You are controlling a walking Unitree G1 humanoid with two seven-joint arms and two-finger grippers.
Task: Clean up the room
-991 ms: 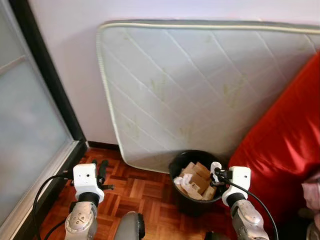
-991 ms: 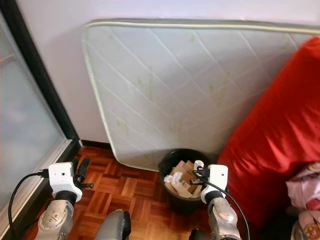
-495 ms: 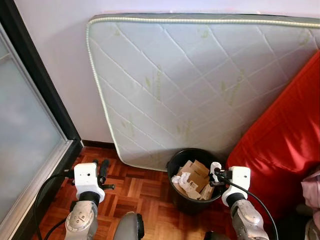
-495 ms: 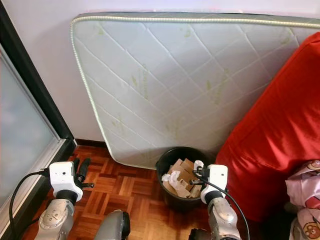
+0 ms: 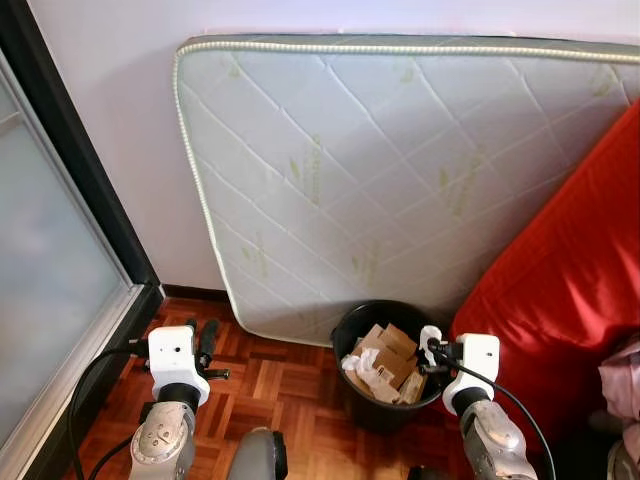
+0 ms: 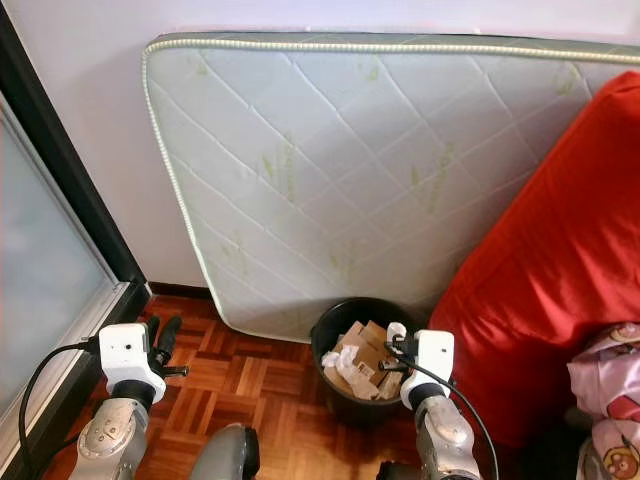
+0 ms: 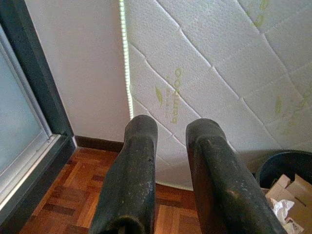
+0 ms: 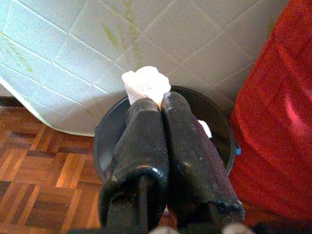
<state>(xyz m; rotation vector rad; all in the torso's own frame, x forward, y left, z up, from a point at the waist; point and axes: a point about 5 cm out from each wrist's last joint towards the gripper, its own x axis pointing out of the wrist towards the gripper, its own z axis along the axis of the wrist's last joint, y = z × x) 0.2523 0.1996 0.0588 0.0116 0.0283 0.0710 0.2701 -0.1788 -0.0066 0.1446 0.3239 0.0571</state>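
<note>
Your right gripper (image 8: 152, 105) pinches a white paper wad (image 8: 145, 84) at its tips. The black bin (image 5: 352, 328), already holding cardboard scraps (image 5: 385, 355), sits just ahead and slightly left of it, probably under the wad. Left gripper (image 7: 170, 131), fingers slightly parted and empty, hangs well to the left.

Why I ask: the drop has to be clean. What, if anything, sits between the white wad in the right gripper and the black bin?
Nothing visible does. The right gripper pinches the white paper wad over the open black bin, which already holds cardboard scraps. Its mouth is uncovered.
</note>
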